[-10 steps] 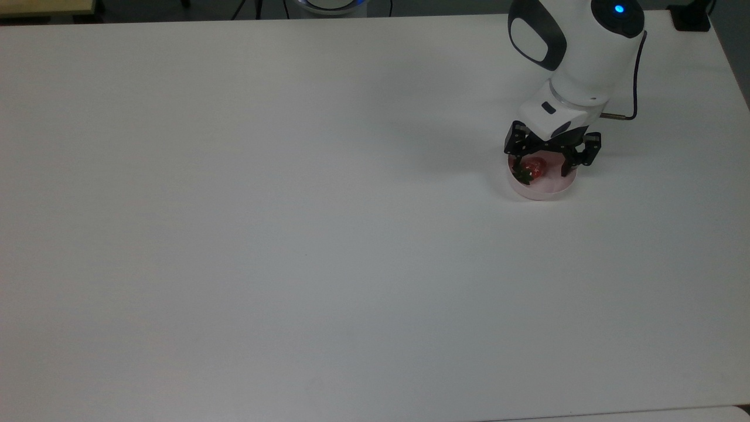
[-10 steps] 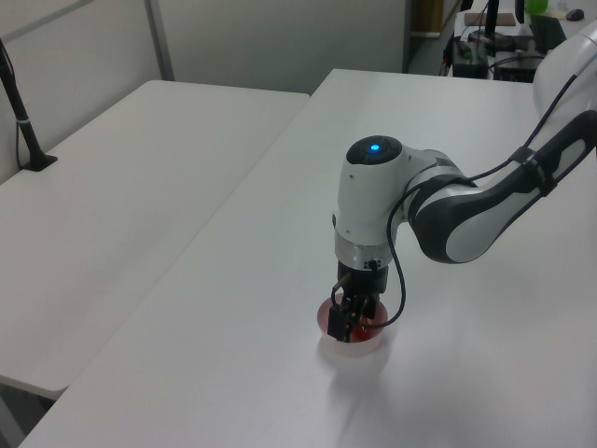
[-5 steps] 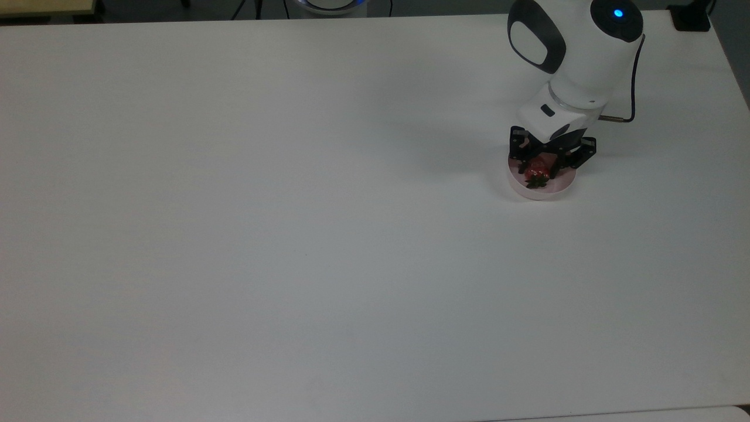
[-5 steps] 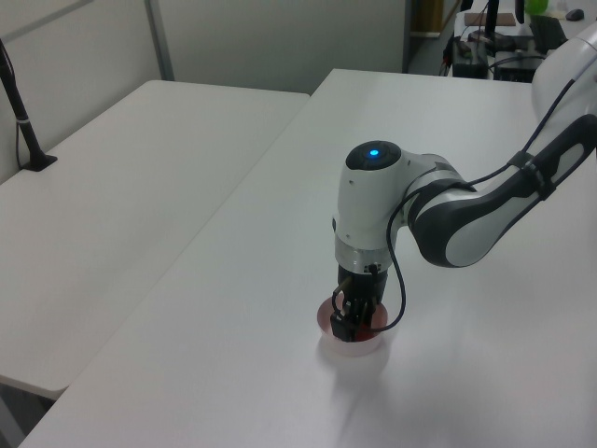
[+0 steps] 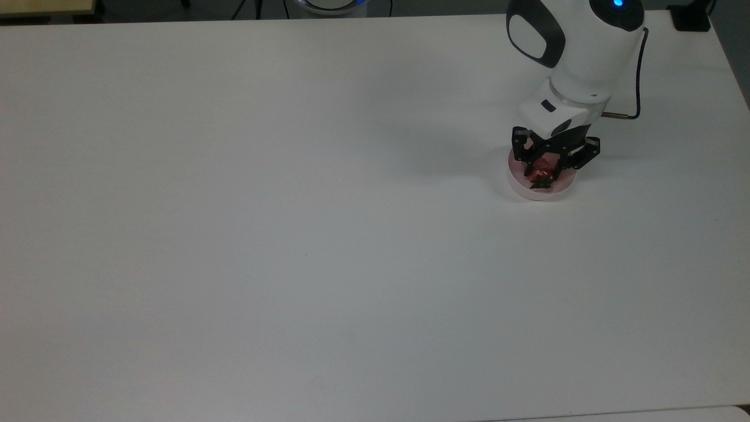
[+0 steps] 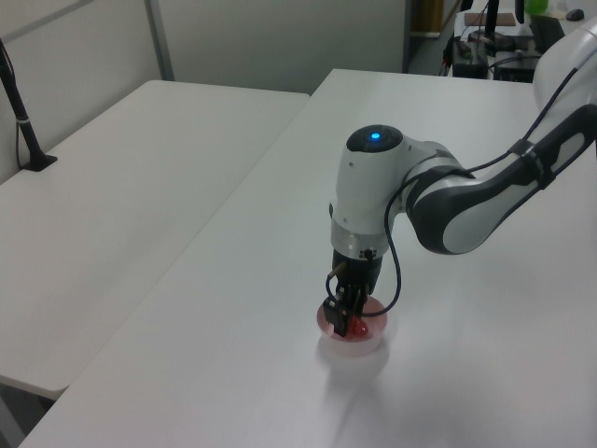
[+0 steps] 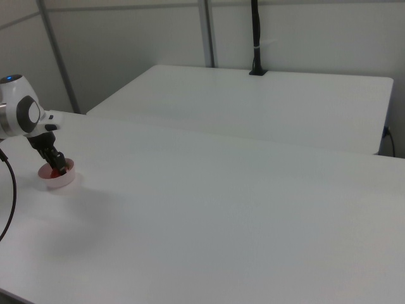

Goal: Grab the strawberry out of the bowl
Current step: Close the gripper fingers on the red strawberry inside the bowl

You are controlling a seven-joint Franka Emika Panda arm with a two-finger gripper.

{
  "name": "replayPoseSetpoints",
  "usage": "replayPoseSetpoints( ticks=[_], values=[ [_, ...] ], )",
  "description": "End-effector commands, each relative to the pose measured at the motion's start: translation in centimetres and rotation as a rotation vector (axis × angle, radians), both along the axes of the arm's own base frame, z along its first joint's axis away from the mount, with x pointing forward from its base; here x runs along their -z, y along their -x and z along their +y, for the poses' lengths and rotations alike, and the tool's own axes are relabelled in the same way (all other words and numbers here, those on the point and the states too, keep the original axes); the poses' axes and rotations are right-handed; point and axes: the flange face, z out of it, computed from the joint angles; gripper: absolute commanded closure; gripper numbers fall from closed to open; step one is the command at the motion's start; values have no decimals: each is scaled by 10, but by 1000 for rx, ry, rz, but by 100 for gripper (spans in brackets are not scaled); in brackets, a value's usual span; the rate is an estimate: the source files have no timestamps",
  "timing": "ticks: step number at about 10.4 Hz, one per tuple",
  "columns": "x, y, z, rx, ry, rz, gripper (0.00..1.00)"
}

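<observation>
1. Locate the hand [image 5: 544, 170] at the end of the white arm [image 5: 580, 53], near the far right corner of the worktop [image 5: 293, 234] in the top view. It points down into the bowl [image 5: 539, 190].
2. Check the fingers [image 5: 523, 153]. You see them drawn in against the two sides of the strawberry [image 5: 542, 171], clamped on it.
3. Note the strawberry's attitude between the fingers: in the top view its red body sits up toward the hand's base and its dark green cap points toward the bottom edge of the picture.
4. Confirm the same grip in the left view: the hand [image 6: 347, 317] hangs straight down from the arm [image 6: 392, 201], and the strawberry [image 6: 357, 327] shows as a red spot at the fingertips, inside the outline of the bowl [image 6: 373, 338].
5. You cannot tell from these views whether the strawberry touches the bowl's floor or is clear of it.
6. Observe the bowl directly below the hand. It stands flat on the worktop, and its pale pink rim shows on every side of the fingers.
7. In the right view, find the hand [image 7: 57, 166] at the far left, with the strawberry [image 7: 58, 169] at its tips and the bowl [image 7: 54, 180] beneath it.
8. Note the black cable [image 5: 636, 76] that loops off the wrist, behind the hand.
</observation>
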Motion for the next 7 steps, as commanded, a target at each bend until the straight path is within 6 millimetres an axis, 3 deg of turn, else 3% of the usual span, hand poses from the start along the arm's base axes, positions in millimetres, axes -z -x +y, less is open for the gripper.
replayPoseSetpoints(
  ticks=[1,2,5,6,7],
  values=[
    [-10,0,-4,10,-1,-26,43],
    [-9,0,-4,8,1,-25,42],
    [-10,0,-4,4,2,-28,51],
    [-10,0,-4,3,4,-28,48],
    [-8,0,-4,-1,11,-30,33]
  ],
)
